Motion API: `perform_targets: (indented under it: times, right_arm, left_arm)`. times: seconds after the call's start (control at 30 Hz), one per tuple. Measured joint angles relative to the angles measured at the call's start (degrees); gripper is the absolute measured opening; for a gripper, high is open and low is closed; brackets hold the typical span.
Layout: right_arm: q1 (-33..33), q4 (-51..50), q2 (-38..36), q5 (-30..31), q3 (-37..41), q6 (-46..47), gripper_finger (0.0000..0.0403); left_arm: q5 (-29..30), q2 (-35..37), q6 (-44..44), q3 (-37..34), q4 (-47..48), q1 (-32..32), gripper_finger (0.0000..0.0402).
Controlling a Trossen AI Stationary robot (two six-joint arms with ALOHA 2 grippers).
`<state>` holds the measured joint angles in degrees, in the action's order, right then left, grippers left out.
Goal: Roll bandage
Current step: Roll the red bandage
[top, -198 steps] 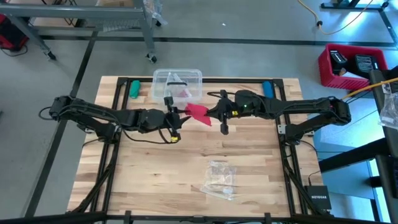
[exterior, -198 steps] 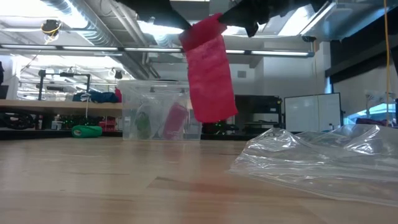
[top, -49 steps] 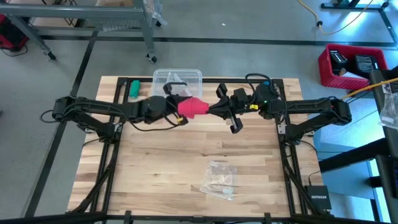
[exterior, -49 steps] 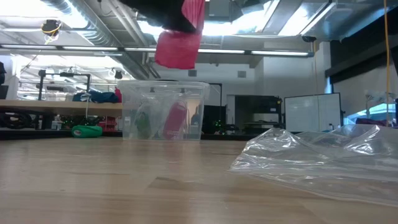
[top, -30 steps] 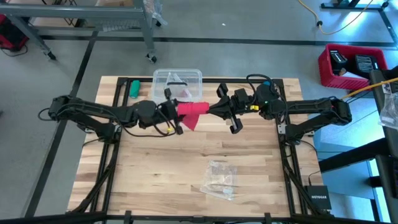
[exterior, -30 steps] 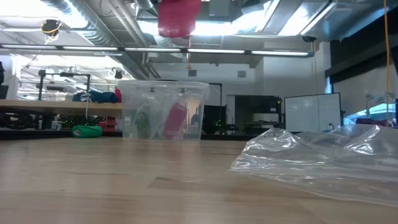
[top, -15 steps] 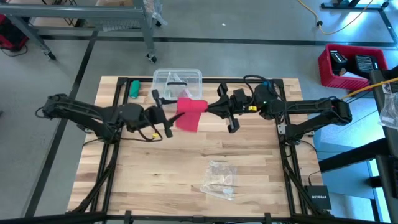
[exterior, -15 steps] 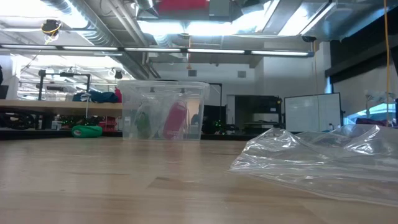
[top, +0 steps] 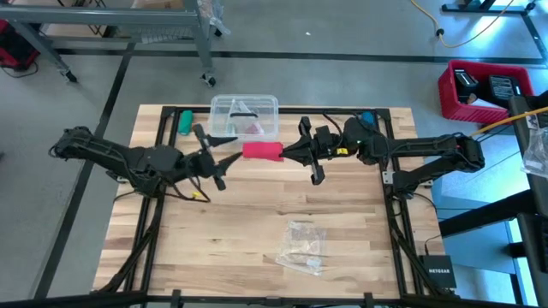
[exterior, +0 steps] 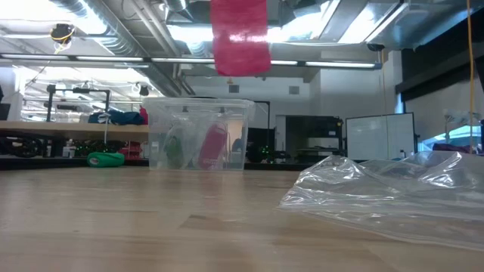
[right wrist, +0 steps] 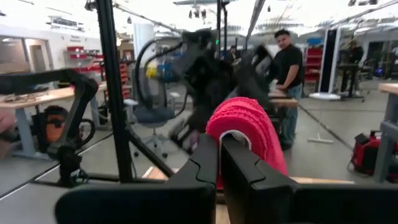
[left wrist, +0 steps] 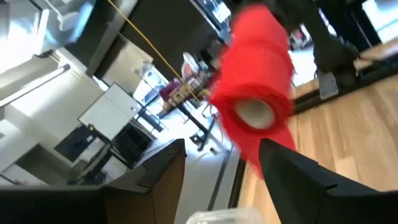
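The bandage (top: 262,151) is a red-pink roll held level in the air above the table's far middle. It shows at the top of the low view (exterior: 241,36) and in the left wrist view (left wrist: 258,93), where a loose tail droops under it. My right gripper (top: 288,152) is shut on its right end. My left gripper (top: 219,154) stands open just left of the roll and apart from it, with nothing between its fingers (left wrist: 155,180). My right gripper holds the roll's right end (right wrist: 249,127), coming level from the table's right, with the fingers (right wrist: 205,165) lying along the roll. The shut fingers cover the place of contact. The roll sticks out level beyond them, lifted clear of the table.
A clear plastic box (top: 244,115) stands at the far edge behind the roll. A crumpled clear wrapper (top: 301,246) lies toward the near edge, right of the middle. A green roll (top: 184,121) and a blue thing (top: 368,121) lie at the far corners. People stand in the room (right wrist: 286,74).
My left gripper has opened, let go of the bandage and drawn back toward the table's left edge, rolling as it went. The bandage stays in my right gripper, has turned about from a broad flap to a narrow level roll, and hangs higher in the low view.
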<state>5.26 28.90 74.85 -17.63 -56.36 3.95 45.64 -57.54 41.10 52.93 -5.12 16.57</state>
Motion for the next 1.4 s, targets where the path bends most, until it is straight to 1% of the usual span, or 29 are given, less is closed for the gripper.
perform_targets:
  times: [0.23, 0.4, 0.63, 0.73, 0.9, 0.97, 1.07, 1.17, 1.27, 1.33, 1.4]
  right_arm:
    - [0.0, -2.6, 0.0, -4.95, 0.0, 0.33, 0.001]
    - [0.0, -1.87, 0.0, -4.5, 0.0, 0.57, 0.001]
    - [-0.04, -0.42, 0.96, -4.55, 0.0, 2.08, 0.001]
    - [-0.04, 0.02, 1.83, -6.03, 0.0, 2.13, 0.001]
    - [-0.04, 0.15, 2.27, -6.37, 0.0, 3.18, 0.001]
    - [0.02, 0.03, 2.29, -6.46, 0.0, 3.29, 0.001]
    - [-0.01, 0.18, 2.29, -6.44, 0.0, 3.32, 0.001]
    - [-0.04, -0.02, 2.32, -6.57, 0.0, 3.53, 0.001]
    - [-0.04, -0.04, 2.32, -6.54, 0.02, 3.74, 0.001]
    - [-0.04, 0.05, 2.32, -6.5, 0.02, 3.74, 0.001]
    - [-0.04, 0.16, 2.32, -6.41, 0.02, 3.72, 0.001]
  left_arm:
    - [-0.89, 2.82, -1.39, 0.02, 1.67, 0.75, 0.018]
    - [-4.83, 1.76, -3.32, 0.02, 1.68, 1.08, 0.0175]
    - [-4.83, -1.24, -3.37, 0.02, -0.97, 1.01, 0.0175]
    - [-4.91, -1.55, -1.98, 0.0, -1.65, 1.08, 0.0175]
    - [-4.9, -1.46, -2.2, 0.0, -1.72, 1.05, 0.0175]
    - [-6.3, -1.47, -2.24, 0.0, -1.29, 1.05, 0.0175]
    - [-10.54, -1.89, -1.9, 0.0, -1.4, 1.01, 0.0175]
    - [-11.59, -2.47, 0.41, 0.0, -1.46, 1.01, 0.0173]
    - [-11.67, -2.96, 2.31, 0.0, -1.46, 1.01, 0.0152]
    - [-11.76, -3.11, 2.64, 0.0, -1.5, 1.01, 0.0126]
    - [-11.8, -3.14, 2.64, 0.0, -1.4, 0.99, 0.0092]
